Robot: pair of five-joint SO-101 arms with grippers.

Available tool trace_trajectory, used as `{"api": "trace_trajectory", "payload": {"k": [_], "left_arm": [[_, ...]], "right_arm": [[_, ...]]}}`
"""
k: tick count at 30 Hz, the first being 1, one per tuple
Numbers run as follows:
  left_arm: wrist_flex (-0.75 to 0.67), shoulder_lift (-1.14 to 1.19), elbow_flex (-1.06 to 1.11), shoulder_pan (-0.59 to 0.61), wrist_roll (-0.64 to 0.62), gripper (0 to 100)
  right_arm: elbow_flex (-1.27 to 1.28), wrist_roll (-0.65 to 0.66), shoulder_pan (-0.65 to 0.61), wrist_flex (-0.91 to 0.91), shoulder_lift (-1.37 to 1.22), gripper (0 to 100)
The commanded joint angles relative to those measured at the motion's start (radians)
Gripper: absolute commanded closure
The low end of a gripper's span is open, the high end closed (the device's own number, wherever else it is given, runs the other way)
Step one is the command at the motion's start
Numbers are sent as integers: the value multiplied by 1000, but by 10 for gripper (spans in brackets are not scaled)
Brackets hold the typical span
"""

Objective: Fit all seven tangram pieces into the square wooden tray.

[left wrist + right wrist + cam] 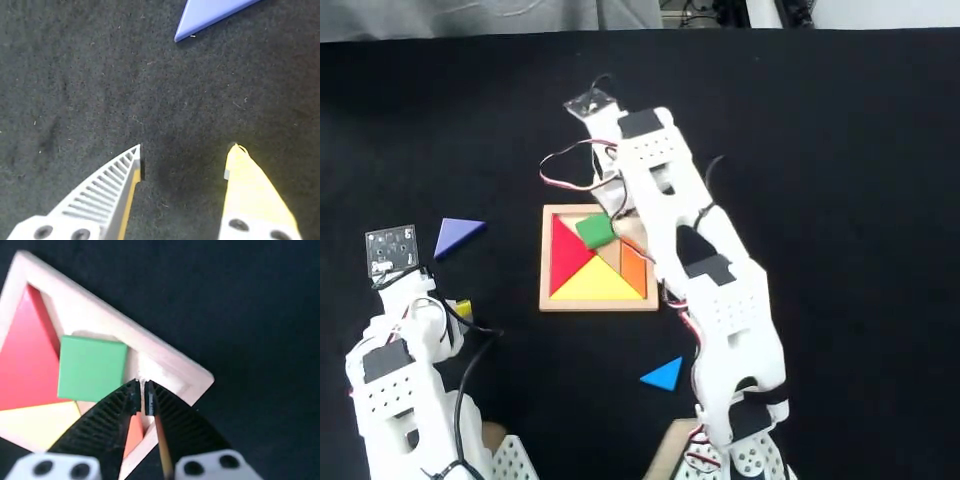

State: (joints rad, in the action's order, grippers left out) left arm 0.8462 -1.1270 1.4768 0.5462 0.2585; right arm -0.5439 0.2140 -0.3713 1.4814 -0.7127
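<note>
Your right gripper (143, 390) hung over the far right corner of the square wooden tray (165, 357), its fingers pressed together with nothing between them, just beside the green square (91, 368). That square lay askew in the tray's far part, against the red triangle (25, 360). The yellow triangle (597, 285) and an orange piece (633, 268) sat flat in the tray. Your left gripper (186, 150) hovered with fingers spread apart over the black table (840, 150), near the purple triangle (456, 236), which lay left of the tray. A blue triangle (665, 375) lay on the table on the tray's near side, beside your right arm.
</note>
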Motion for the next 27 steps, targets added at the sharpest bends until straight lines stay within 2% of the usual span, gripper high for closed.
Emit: {"api": "trace_trajectory", "payload": {"k": [1,7,13,27], "left_arm": [[-11,-11,-2,-15,8,730],[-11,-11,-2,-15,8,730],[-11,-11,-2,-15,8,730],[-11,-11,-2,-16,8,730]], "right_arm": [[-101,2,-57,-8,107,987],[-64,0,-114,66,105,987],[-13,0,-54,175,113,987],[-1,2,-40,51,67,987]]}}
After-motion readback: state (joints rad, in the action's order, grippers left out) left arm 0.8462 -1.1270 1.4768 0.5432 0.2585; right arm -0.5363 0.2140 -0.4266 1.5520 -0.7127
